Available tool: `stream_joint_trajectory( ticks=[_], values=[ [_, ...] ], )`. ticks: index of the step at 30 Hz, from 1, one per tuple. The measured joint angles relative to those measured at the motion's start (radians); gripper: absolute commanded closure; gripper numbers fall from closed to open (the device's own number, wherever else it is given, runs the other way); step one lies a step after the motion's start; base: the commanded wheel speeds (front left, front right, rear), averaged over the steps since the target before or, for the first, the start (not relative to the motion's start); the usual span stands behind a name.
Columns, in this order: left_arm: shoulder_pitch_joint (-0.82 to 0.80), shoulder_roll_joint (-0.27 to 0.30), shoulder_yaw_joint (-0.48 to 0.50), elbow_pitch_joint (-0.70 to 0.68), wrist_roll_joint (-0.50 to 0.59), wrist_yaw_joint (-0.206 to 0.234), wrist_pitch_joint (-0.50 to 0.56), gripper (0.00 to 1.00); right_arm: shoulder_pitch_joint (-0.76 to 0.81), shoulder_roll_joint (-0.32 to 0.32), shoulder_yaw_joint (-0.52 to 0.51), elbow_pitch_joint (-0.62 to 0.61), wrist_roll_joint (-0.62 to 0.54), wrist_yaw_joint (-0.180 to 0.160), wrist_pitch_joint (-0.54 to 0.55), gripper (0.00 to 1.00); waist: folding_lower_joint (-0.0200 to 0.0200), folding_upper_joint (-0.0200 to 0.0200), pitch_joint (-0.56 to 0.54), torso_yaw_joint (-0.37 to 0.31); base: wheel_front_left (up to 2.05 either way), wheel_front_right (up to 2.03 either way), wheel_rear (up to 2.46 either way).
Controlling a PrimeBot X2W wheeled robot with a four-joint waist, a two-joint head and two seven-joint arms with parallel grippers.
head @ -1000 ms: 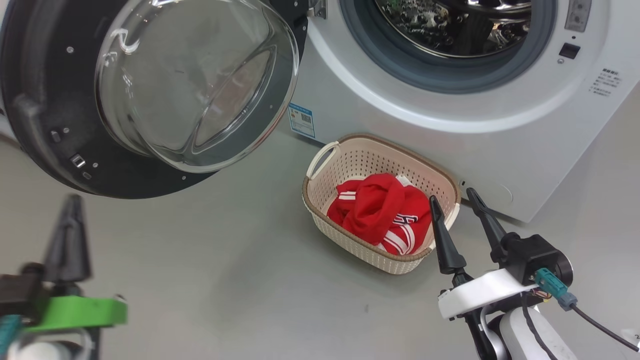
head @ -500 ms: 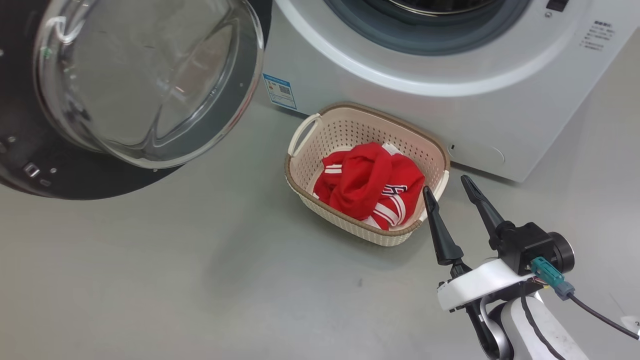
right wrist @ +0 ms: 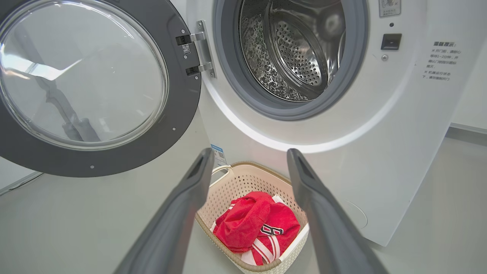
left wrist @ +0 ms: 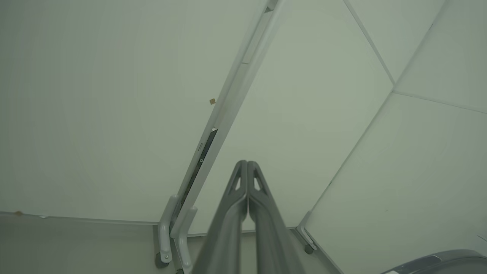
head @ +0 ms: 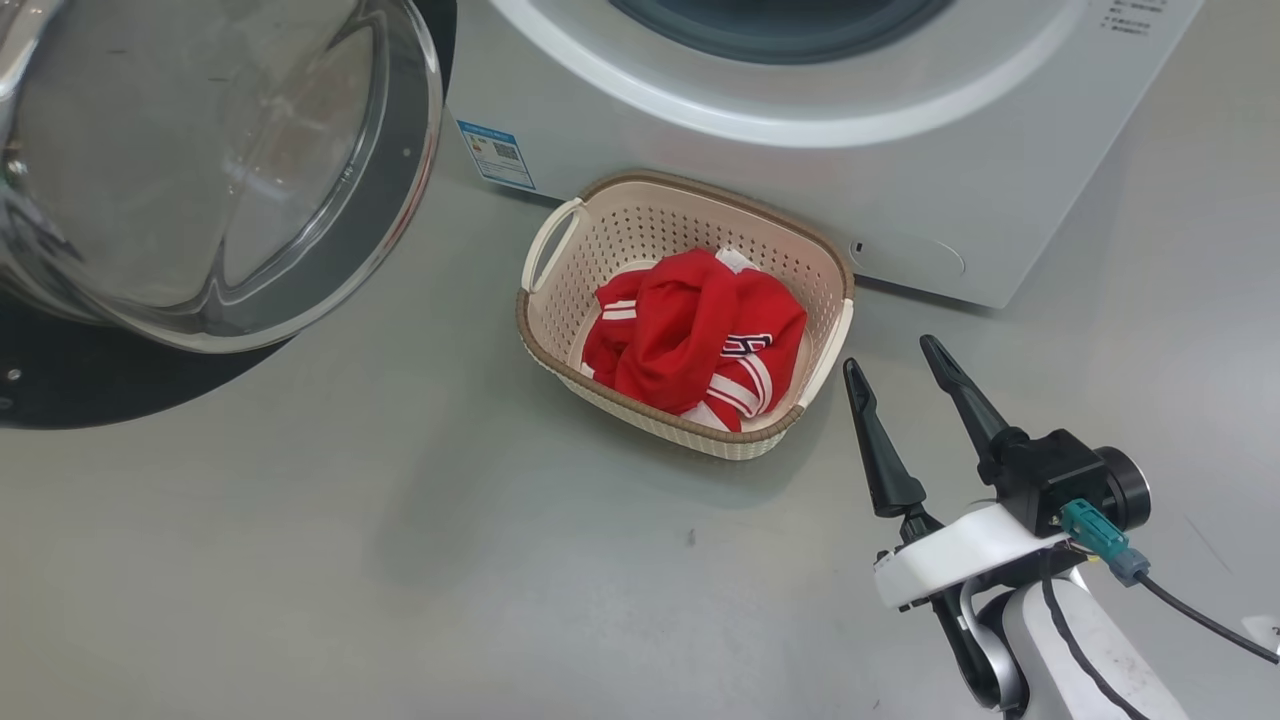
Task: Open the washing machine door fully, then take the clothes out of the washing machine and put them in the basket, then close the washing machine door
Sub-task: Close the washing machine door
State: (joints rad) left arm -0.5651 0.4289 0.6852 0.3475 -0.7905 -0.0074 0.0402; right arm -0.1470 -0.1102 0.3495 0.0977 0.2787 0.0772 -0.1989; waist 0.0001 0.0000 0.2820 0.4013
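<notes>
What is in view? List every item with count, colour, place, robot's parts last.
Big white front-loading washing machine: one, white, at the back.
Perforated steel drum: one, silver, inside the machine.
Round door with glossy black rim and clear glass bowl: one, black and clear, swung open left of the drum.
Small blue sticker: one, blue, low on the machine's front.
Cream perforated plastic basket with brown rim: one, cream, just before the machine.
Red garment with white stripes: one, red, bunched in the basket.
Grey floor: one, grey, under everything.
Right hand: one, dark fingers, open, right of the basket.
Left hand: one, dark fingers, shut, facing pale wall panels.
</notes>
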Motion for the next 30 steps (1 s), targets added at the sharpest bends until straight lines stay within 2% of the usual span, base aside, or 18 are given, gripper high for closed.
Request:
stream_joint_trajectory(
  ticks=[4, 7, 9, 15, 30],
  values=[
    [-0.1, -0.026, 0.078, 0.116, -0.136, 0.064, 0.08, 1.0, -0.008, -0.001, -0.001, -0.002, 0.0, 0.0, 0.0, 0.0, 0.0, 0.0, 0.008, -0.011, 0.0, 0.0, 0.0],
    [-0.138, -0.022, 0.112, 0.193, -0.175, 0.104, 0.136, 1.0, -0.016, -0.001, 0.004, -0.004, 0.0, 0.001, 0.001, 0.0, 0.0, 0.0, 0.013, -0.019, 0.0, 0.0, 0.0],
    [-0.149, -0.021, 0.126, 0.242, -0.185, 0.114, 0.169, 1.0, -0.02, -0.001, 0.006, -0.005, 0.0, 0.001, 0.002, 0.0, 0.0, 0.0, 0.015, -0.025, 0.0, 0.0, 0.0],
    [-0.194, -0.013, 0.154, 0.357, -0.232, 0.126, 0.26, 1.0, -0.031, 0.0, 0.01, -0.006, 0.0, 0.001, 0.001, 0.0, 0.0, 0.0, 0.022, -0.041, 0.0, 0.0, 0.0],
    [-0.292, 0.024, 0.18, 0.524, -0.256, 0.127, 0.353, 1.0, -0.033, 0.0, 0.002, -0.006, 0.0, 0.0, 0.001, 0.0, 0.0, 0.0, 0.028, -0.064, 0.0, 0.0, 0.0]
  ],
)
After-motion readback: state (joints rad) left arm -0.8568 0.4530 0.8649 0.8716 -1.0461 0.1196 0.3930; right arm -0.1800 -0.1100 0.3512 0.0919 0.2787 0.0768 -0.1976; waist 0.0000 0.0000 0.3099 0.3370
